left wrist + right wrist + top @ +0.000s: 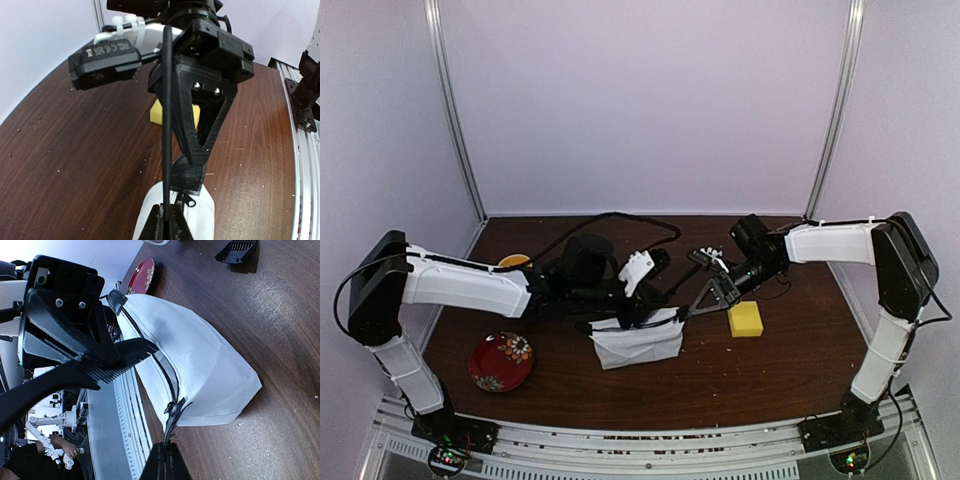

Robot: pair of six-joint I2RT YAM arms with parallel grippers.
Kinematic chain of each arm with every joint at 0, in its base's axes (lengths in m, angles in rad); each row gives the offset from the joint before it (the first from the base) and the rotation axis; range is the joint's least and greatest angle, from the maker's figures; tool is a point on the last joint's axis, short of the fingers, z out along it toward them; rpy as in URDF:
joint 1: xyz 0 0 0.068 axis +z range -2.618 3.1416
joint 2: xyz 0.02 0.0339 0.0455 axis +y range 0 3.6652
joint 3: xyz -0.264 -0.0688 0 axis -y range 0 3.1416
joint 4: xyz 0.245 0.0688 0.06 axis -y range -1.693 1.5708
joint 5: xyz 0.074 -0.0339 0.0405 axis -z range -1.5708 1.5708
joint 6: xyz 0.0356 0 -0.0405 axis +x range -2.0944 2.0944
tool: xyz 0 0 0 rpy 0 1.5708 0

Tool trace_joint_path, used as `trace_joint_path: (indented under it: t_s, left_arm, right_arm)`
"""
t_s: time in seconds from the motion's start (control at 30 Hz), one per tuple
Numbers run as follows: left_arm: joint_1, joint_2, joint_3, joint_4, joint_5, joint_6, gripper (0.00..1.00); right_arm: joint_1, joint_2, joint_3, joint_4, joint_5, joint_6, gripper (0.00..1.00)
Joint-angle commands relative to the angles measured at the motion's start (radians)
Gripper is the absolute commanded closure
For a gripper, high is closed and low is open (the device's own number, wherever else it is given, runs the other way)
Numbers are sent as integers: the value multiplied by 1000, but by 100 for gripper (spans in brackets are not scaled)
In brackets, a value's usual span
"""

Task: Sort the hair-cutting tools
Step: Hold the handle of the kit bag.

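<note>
Right gripper [165, 462] pinched shut on the black tab at the zipper end [172, 413] of the white fabric pouch [200, 365].
Left gripper [164, 225], closed on a slim black toothed comb [127, 357], hangs it at the pouch's mouth; pulling the zipper end taut should widen the slot so the comb slides in tip-first.

The plate [501, 361] lies left of the pouch [638, 343], the sponge block [745, 320] right of it, a comb [107, 371] above its opening.

Matt plastic comb [115, 362], smooth cloth pouch [200, 365]
</note>
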Motion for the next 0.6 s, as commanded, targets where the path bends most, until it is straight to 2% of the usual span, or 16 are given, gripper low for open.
trace_joint_path:
  t_s: [0.0,0.23,0.57]
  left_arm:
    - [5,17,-31,47,-1,9,100]
    - [5,-29,-85,-13,-11,28,100]
    - [5,-122,-135,-207,-43,66,100]
  right_arm:
    - [0,-17,9,10,-27,-2,100]
    - [0,-35,3,9,-21,-8,100]
    - [-5,-45,1,8,-18,-14,100]
